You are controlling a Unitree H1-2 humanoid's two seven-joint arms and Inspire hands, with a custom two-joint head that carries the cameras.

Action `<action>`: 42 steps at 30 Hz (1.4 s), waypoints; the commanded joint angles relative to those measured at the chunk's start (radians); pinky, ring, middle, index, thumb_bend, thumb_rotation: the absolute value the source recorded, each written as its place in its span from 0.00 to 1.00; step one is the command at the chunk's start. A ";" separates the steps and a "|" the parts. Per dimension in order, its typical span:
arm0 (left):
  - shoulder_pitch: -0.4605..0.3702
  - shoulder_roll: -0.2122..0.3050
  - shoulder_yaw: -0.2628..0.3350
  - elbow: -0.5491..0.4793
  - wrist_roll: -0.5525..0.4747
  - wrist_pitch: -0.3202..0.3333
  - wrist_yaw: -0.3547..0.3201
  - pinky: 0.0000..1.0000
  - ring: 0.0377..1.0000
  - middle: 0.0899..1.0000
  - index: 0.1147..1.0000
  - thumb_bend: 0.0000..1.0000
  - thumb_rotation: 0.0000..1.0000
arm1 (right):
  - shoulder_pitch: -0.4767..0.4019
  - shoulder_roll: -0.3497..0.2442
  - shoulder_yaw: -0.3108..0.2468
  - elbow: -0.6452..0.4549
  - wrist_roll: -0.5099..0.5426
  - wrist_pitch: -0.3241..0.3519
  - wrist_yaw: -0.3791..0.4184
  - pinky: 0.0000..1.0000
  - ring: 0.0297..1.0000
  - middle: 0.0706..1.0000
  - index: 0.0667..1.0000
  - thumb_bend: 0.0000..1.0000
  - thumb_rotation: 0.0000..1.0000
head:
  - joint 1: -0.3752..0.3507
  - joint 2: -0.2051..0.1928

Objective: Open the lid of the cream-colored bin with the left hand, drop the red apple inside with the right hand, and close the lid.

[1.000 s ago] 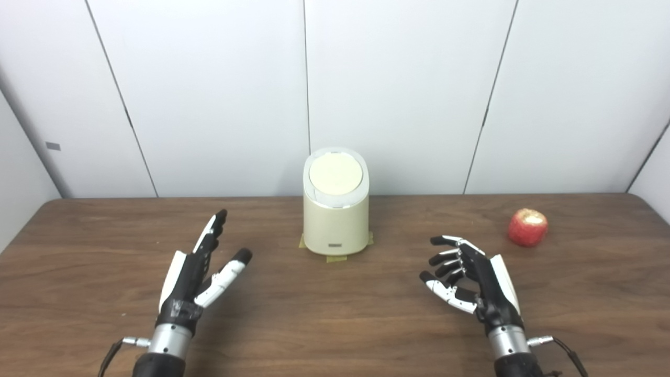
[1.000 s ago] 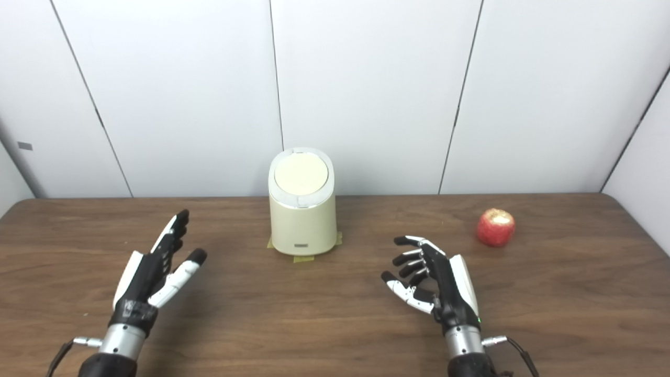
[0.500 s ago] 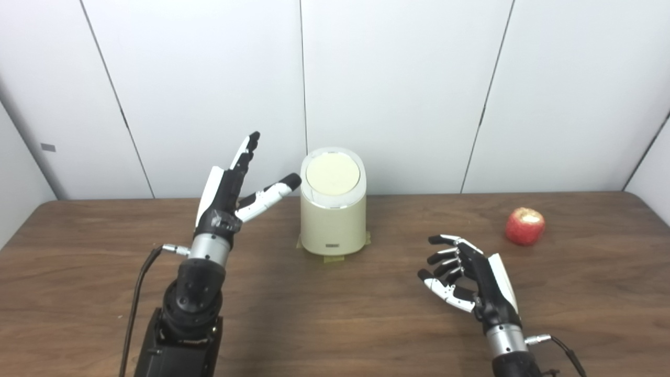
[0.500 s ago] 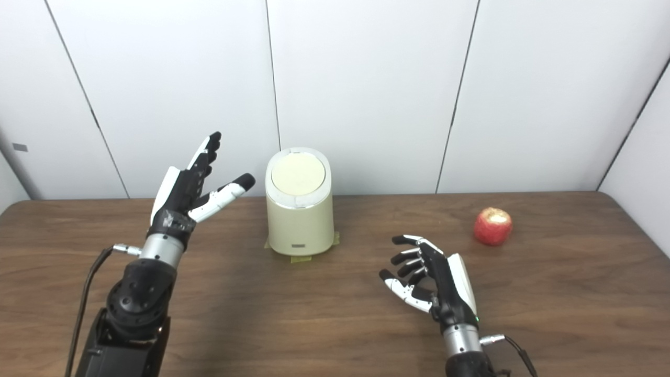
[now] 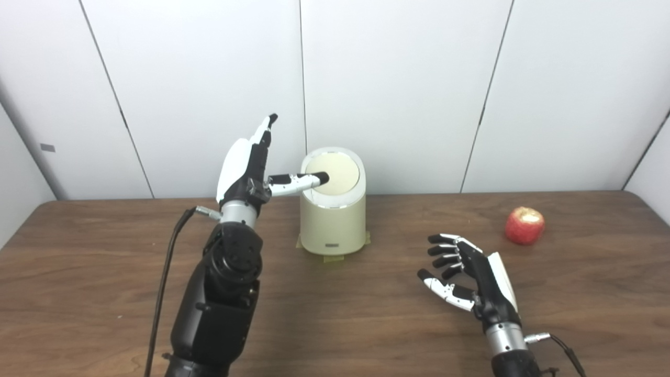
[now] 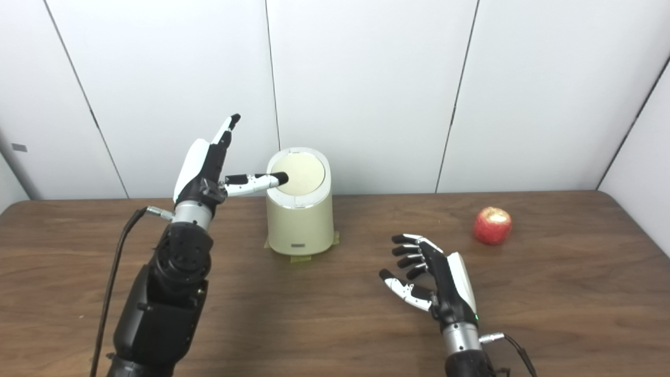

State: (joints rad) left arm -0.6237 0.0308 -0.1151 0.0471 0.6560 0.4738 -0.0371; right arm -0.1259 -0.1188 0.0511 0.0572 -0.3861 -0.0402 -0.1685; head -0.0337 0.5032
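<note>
STAGE: we are at lid opening, nothing completed | LEFT: our left hand [image 5: 246, 175] spread, empty, thumb at lid [image 5: 335, 175] of cream-colored bin [image 5: 333, 225], lid down | RIGHT: our right hand [image 5: 468, 283] released, empty | red apple [image 5: 524, 226] on table [image 5: 78, 272], well apart | REMAINING: open, drop, close

A dark wood-grain table [image 5: 104, 251] is stretching right across the view, meeting the white panelled wall at the back. The cream-colored bin [image 5: 333, 220] is standing upright at its far middle, sitting on yellowish tape pieces [image 5: 335, 258] peeking out from under its base. Well off to the right, the red apple [image 5: 524, 225] is resting alone.
</note>
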 commanded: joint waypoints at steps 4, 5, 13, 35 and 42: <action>-0.103 -0.029 0.022 0.044 0.104 -0.004 0.002 1.00 1.00 1.00 1.00 0.94 0.20 | -0.012 -0.010 0.000 -0.013 -0.012 -0.019 -0.006 0.50 0.62 0.64 0.67 0.26 0.13 | -0.002 0.002; -0.113 -0.030 0.025 0.060 0.108 -0.004 0.006 1.00 1.00 1.00 1.00 0.94 0.20 | -0.012 -0.009 -0.002 -0.013 -0.010 -0.017 -0.006 0.51 0.62 0.65 0.67 0.26 0.13 | -0.002 0.002; -0.170 -0.043 0.058 0.165 0.114 -0.004 0.019 1.00 1.00 1.00 1.00 0.94 0.22 | -0.011 -0.008 -0.008 -0.022 -0.005 -0.003 0.002 0.38 0.51 0.56 0.68 0.25 0.15 | 0.001 0.004; -0.242 -0.055 0.001 0.413 0.045 -0.004 0.153 1.00 1.00 1.00 1.00 0.97 0.30 | -0.005 0.010 0.004 -0.038 -0.018 0.014 -0.004 0.52 0.63 0.67 0.67 0.26 0.17 | -0.035 0.007; -0.250 -0.057 -0.029 0.442 0.056 -0.004 0.173 1.00 1.00 1.00 1.00 0.97 0.30 | -0.006 0.014 0.004 -0.040 -0.032 0.017 -0.013 0.46 0.58 0.62 0.66 0.26 0.17 | -0.038 0.009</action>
State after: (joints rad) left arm -0.8083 -0.0231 -0.1342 0.4947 0.6966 0.4740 0.1148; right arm -0.1180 -0.1142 0.0525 0.0398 -0.4128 -0.0053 -0.1621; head -0.0706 0.5108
